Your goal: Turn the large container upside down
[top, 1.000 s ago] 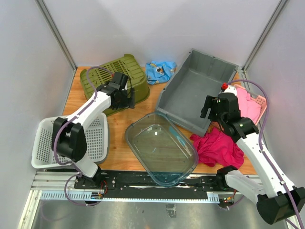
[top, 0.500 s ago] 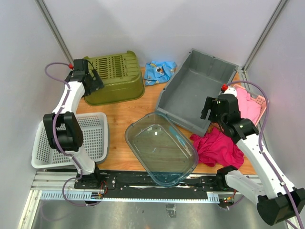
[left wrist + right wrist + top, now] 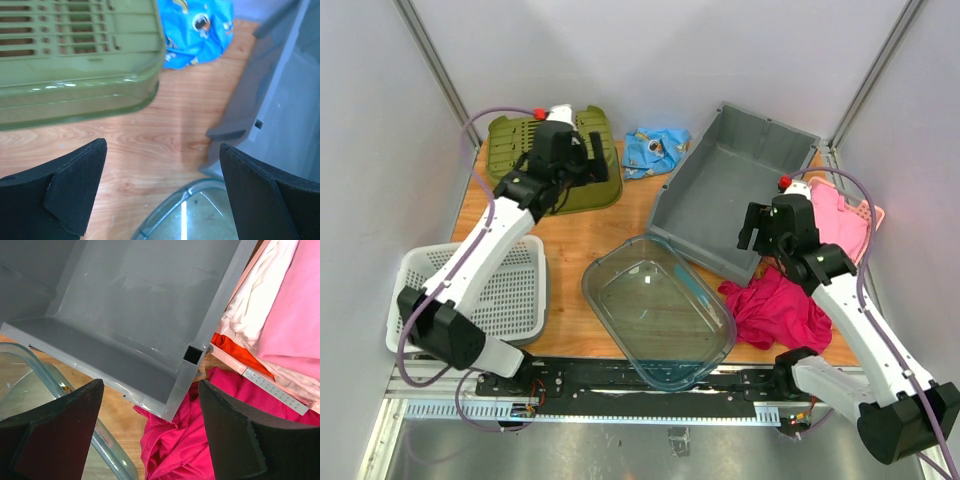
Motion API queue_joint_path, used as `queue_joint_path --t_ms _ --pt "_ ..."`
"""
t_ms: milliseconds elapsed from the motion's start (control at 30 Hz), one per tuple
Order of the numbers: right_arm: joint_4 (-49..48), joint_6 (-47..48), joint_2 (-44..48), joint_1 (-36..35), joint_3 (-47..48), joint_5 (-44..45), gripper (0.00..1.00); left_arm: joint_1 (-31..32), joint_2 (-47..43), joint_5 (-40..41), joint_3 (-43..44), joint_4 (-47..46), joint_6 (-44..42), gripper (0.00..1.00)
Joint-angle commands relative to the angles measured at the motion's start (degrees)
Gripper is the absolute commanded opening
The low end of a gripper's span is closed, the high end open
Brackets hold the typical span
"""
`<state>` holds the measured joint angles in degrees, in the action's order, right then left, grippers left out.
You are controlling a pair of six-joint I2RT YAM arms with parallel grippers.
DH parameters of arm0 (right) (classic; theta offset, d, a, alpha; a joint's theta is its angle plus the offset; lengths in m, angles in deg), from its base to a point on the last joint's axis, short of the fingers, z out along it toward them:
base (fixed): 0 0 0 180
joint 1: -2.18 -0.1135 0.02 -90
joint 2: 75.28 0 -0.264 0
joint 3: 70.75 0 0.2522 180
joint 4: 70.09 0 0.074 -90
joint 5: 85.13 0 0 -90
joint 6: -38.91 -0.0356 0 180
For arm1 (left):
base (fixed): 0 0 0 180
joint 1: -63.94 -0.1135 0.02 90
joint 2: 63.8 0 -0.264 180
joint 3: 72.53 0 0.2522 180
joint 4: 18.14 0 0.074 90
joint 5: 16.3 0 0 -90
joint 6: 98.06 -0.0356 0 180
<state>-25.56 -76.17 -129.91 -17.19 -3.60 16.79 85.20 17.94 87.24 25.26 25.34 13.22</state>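
The olive green slatted container (image 3: pixel 510 135) lies upside down at the back left, also in the left wrist view (image 3: pixel 75 60). My left gripper (image 3: pixel 592 170) is open and empty, hovering just off its right end over bare wood (image 3: pixel 162 190). The large grey bin (image 3: pixel 730 190) stands upright and open at the back right, tilted on cloth (image 3: pixel 280 100) (image 3: pixel 135 300). My right gripper (image 3: pixel 760 228) is open and empty, above the bin's near right corner (image 3: pixel 150 435).
A clear plastic tub (image 3: pixel 660 310) lies in the front middle (image 3: pixel 200 215) (image 3: pixel 30 390). A white basket (image 3: pixel 510 290) is front left, a blue cloth (image 3: pixel 655 150) at the back, a magenta cloth (image 3: pixel 775 310) front right, and a pink basket of clothes (image 3: pixel 845 215) at the right edge.
The green container stayed upside down at the back left. The left gripper rose and moved toward the back. The right arm barely moved.
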Motion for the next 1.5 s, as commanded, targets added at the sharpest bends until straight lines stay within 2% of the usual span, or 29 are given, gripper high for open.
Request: queue_joint_path --t_ms 0,200,300,433,533,700,900,1267,1467 --pt "-0.74 -0.63 -1.17 -0.84 0.49 -1.44 0.78 6.28 8.17 3.55 1.54 -0.14 0.77 0.99" --pt "0.11 -1.47 1.7 -0.85 -0.62 -0.18 0.79 9.68 18.74 0.18 6.32 -4.99 0.87 0.99" --pt "1.41 -1.39 3.35 -0.88 -1.17 1.33 0.79 9.56 23.6 2.8 8.93 -5.43 -1.29 0.99" --pt "2.81 -0.91 4.93 -0.84 -1.41 2.0 0.79 6.38 28.06 5.14 11.87 -4.02 -3.85 0.99" --pt "3.07 -0.75 5.93 -0.84 -1.71 2.77 0.79 2.35 28.26 4.35 10.57 -4.76 -4.07 0.99" --pt "2.9 -0.59 6.15 -0.88 -2.12 3.43 0.79 -2.88 25.69 2.12 6.25 -5.92 -3.17 0.99" --pt "2.72 -1.22 4.81 -0.84 -1.84 2.36 0.79 -3.27 18.66 1.49 2.99 -1.66 -1.76 0.99" --pt "0.24 -1.2 3.73 -0.84 -1.87 1.13 0.78 5.67 -7.38 7.37 -12.65 10.62 3.2 0.99" --pt "-1.52 -0.43 0.58 -0.94 -0.21 -4.88 0.77 12.25 -9.22 0.92 -17.05 10.91 3.94 0.99"
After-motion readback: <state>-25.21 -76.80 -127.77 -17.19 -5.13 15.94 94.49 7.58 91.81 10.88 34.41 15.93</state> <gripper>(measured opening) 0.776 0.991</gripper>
